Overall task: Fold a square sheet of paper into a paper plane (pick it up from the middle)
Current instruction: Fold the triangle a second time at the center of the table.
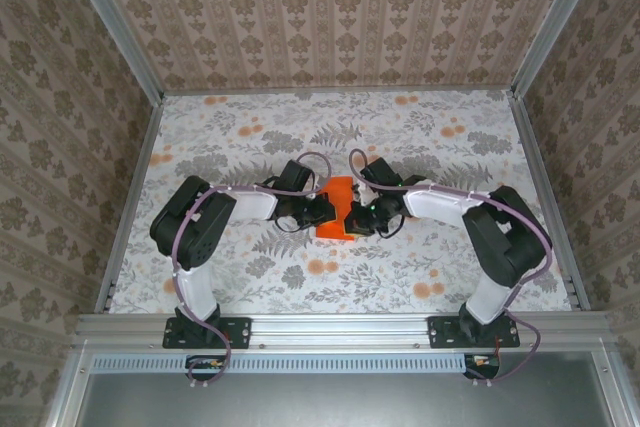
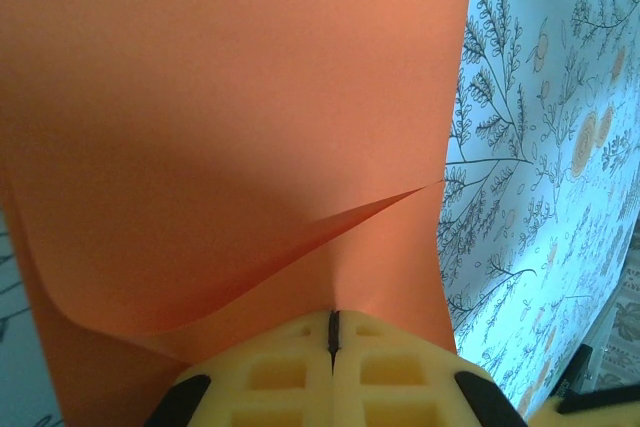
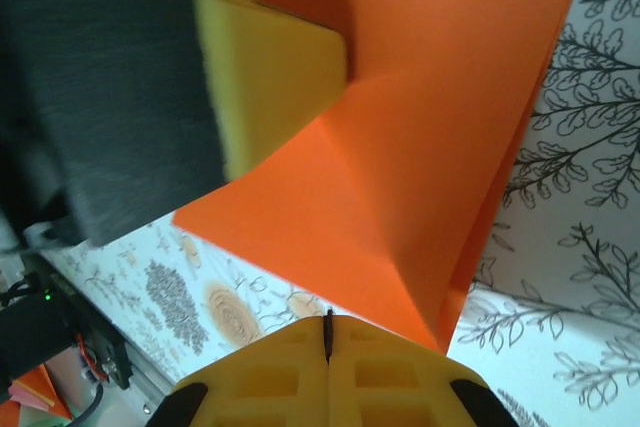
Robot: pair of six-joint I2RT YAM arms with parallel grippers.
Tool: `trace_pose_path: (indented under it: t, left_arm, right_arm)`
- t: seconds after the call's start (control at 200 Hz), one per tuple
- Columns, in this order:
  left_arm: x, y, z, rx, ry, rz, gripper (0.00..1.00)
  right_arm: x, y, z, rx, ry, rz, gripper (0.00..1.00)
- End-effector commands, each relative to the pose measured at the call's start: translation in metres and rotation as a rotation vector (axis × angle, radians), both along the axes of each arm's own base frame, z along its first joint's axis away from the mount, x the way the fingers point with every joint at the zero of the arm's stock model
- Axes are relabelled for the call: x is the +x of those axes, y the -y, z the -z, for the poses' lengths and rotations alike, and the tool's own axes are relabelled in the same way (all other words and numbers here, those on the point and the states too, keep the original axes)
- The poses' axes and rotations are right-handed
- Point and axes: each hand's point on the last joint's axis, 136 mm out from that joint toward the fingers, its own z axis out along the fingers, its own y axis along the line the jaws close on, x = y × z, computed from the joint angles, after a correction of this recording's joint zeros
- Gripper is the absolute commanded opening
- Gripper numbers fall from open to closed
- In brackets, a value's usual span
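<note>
Orange paper (image 1: pixel 337 209) lies, partly lifted, at the middle of the table (image 1: pixel 250 147), between the two arms. The left gripper (image 1: pixel 322 211) has its fingers shut tight on the paper. In its own camera the sheet bends over and one flap sticks out. The right gripper (image 1: pixel 355 217) has its fingers together too, right at the paper's edge. It looks like it pinches the edge, but that is hard to be sure of.

I think the job is only partly done. The paper is partly lifted and bent, and two layers show along one side. It is not a plane yet: I see no sharp nose and no long fold down the middle. Most of the folding is left.

The table has a pale cloth with grey leaves and small orange flowers. Brown patterned walls (image 1: pixel 330 7) stand on three sides. A metal rail (image 1: pixel 340 325) runs along the near edge.
</note>
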Motion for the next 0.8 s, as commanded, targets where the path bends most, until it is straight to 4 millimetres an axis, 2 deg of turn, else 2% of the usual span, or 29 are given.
trace_pose_path:
  t: [0.0,0.195,0.405,0.795]
  left_arm:
    - [-0.042,-0.047,0.061,0.246,-0.175,-0.040,0.00]
    - [-0.045,-0.050,0.064,0.258,-0.189,-0.042,0.00]
    - [-0.047,-0.052,0.065,0.265,-0.197,-0.045,0.00]
    - [-0.050,-0.057,0.070,0.291,-0.216,-0.055,0.00]
  right_arm:
    - [0.012,-0.011,0.000,0.001,0.009,0.017,0.00]
    - [0.018,-0.018,0.005,-0.009,0.008,0.005,0.00]
    - [0.021,-0.015,0.017,-0.046,-0.007,0.012,0.00]
    - [0.005,0.000,0.034,-0.113,-0.051,0.002,0.00]
